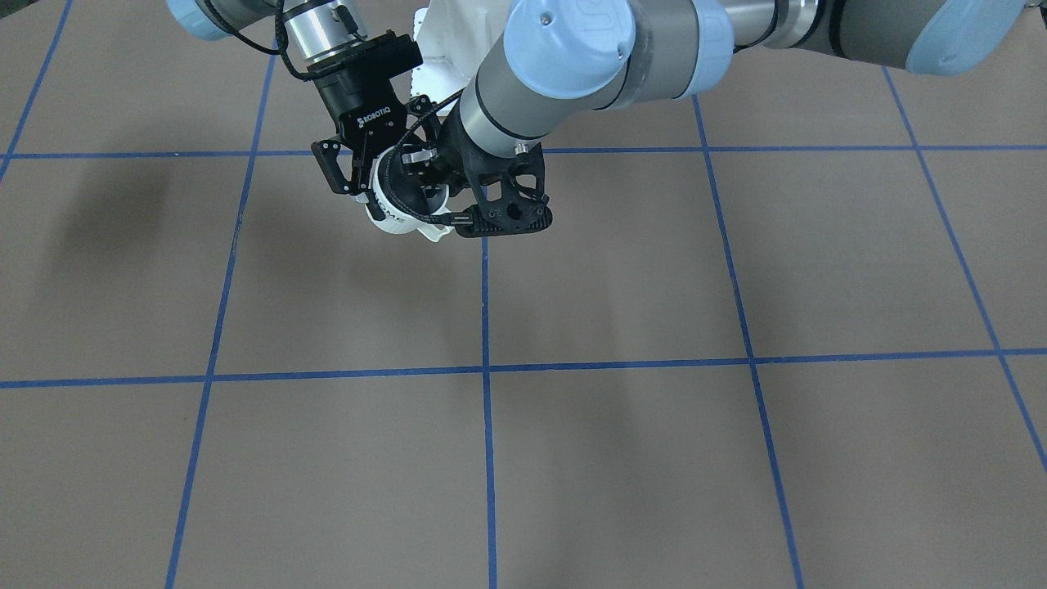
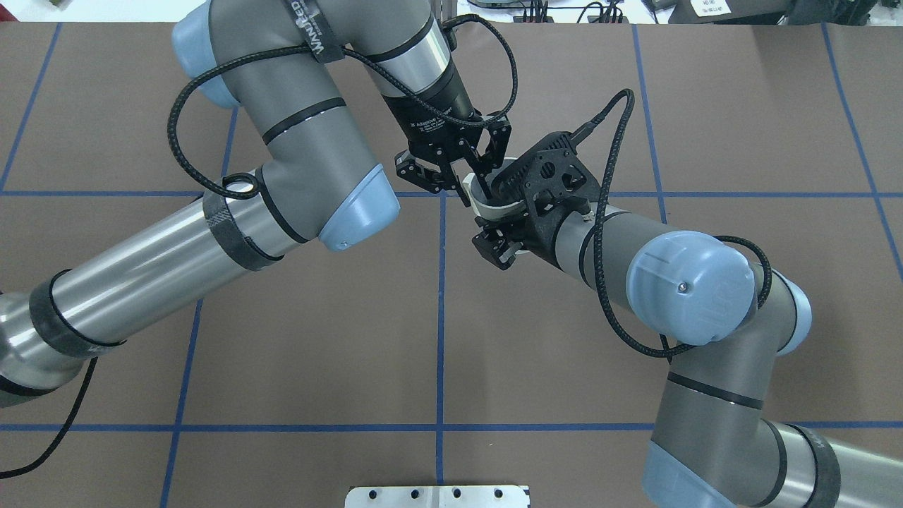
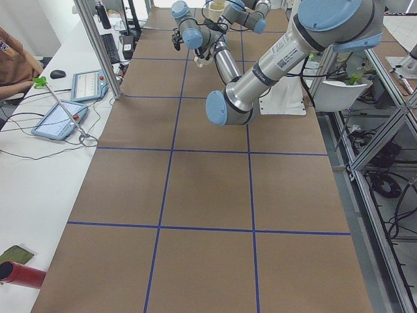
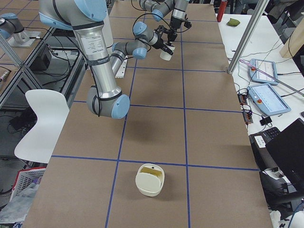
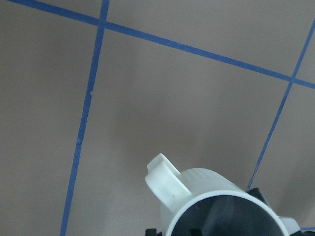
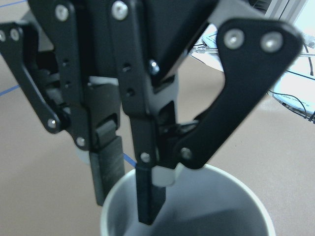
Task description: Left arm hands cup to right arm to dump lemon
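The cream-white cup (image 2: 494, 206) hangs above the table between both grippers, its "HOME" lettering facing the front camera (image 1: 393, 219). My left gripper (image 2: 480, 189), the ROBOTIQ-lettered one, comes down from above. It is closing on the rim, with one finger (image 6: 150, 196) inside the cup and one outside. My right gripper (image 2: 496, 220), under the holed black bracket, reaches in from the side. Its fingers lie against both sides of the cup's wall. The handle (image 5: 165, 179) points away from it. The lemon is hidden; the cup's inside (image 6: 221, 201) shows only grey.
A cream bin (image 4: 150, 179) stands on the brown, blue-taped table (image 1: 622, 458) toward the robot's right end. The operators' white bench with tablets (image 4: 266, 97) runs along the far side. A person sits at that bench (image 3: 13, 59).
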